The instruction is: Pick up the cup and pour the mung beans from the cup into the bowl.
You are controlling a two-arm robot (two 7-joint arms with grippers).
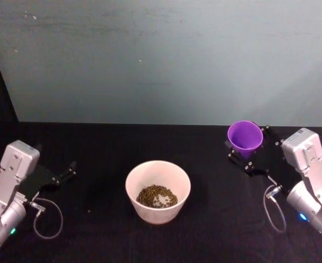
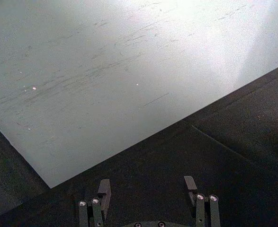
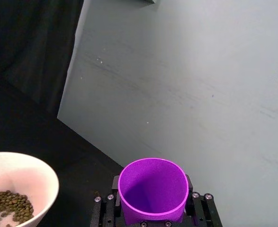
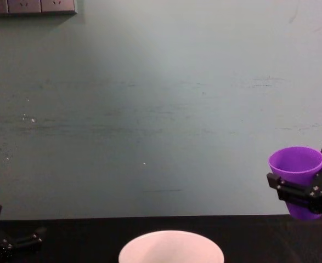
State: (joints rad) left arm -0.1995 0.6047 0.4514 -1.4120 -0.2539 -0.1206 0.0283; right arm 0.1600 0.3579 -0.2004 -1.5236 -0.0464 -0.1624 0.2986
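To the right of the bowl [image 1: 132, 176], well apart from it, the right gripper [image 1: 248, 143] clamps the cup [image 1: 244, 135] upright, jaws closed on its purple wall. The cup looks empty and the mung beans [image 1: 157, 196] lie in the bowl, so the pour seems done. Lower it level onto the black table [image 1: 95, 148], releasing only once it sits flat. At the table's left the left gripper [image 2: 147, 189] rests spread open, holding nothing.

I am reading no words, numbers or labels anywhere; the cup [image 1: 245, 137] and bowl [image 1: 150, 213] are showing plain surfaces.
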